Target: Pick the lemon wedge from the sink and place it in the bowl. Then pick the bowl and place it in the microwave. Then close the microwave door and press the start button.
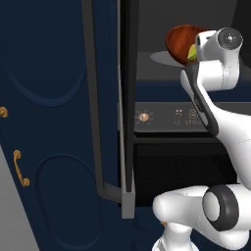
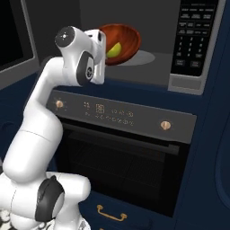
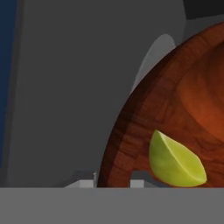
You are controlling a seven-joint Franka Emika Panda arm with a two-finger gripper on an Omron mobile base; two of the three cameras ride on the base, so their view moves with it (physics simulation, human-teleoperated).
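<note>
The reddish-brown bowl [image 2: 122,39] is tilted inside the microwave [image 2: 155,27], over its grey turntable [image 2: 144,57]. My gripper [image 3: 114,183] is shut on the bowl's near rim [image 3: 131,131], one finger on each side of the wall. The lemon wedge [image 3: 175,162] lies inside the bowl [image 1: 179,40] close to the gripped rim, and it shows as yellow-green in the bowl [image 2: 114,49] from the right. The microwave door [image 1: 126,112] stands wide open at the left, seen edge-on; its dark glass [image 2: 11,33] is at the far left. The sink is out of view.
The microwave's keypad [image 2: 194,36] is right of the cavity. Below is an oven with a lit control strip [image 2: 112,111] and knobs [image 2: 166,125]. Navy cabinet doors with brass handles [image 1: 19,169] stand left of the open door.
</note>
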